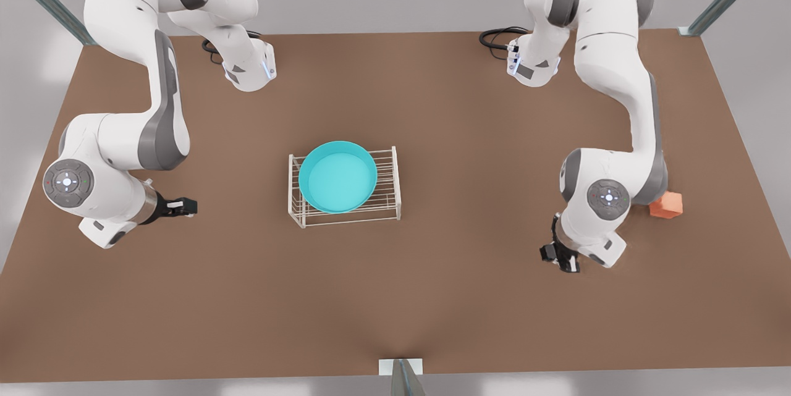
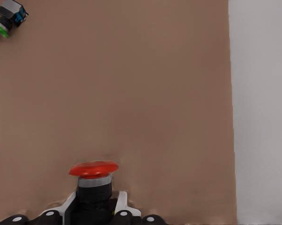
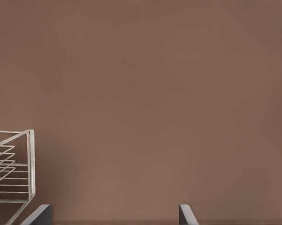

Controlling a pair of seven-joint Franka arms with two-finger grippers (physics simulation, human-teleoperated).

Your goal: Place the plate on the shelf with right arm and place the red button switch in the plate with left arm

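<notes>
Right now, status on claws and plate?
Right claw open beside white wire shelf. Left claw shut on red-capped black button switch. Round turquoise plate on shelf, empty.

My own right gripper point(image 3: 115, 216) hangs over the brown table point(image 3: 150, 93), my jaws spread wide apart with nothing between them. A corner of the shelf point(image 3: 14, 168) stands just beside one of my dark fingertips point(image 3: 40, 214), its white rods upright, its thin tiers open.
</notes>
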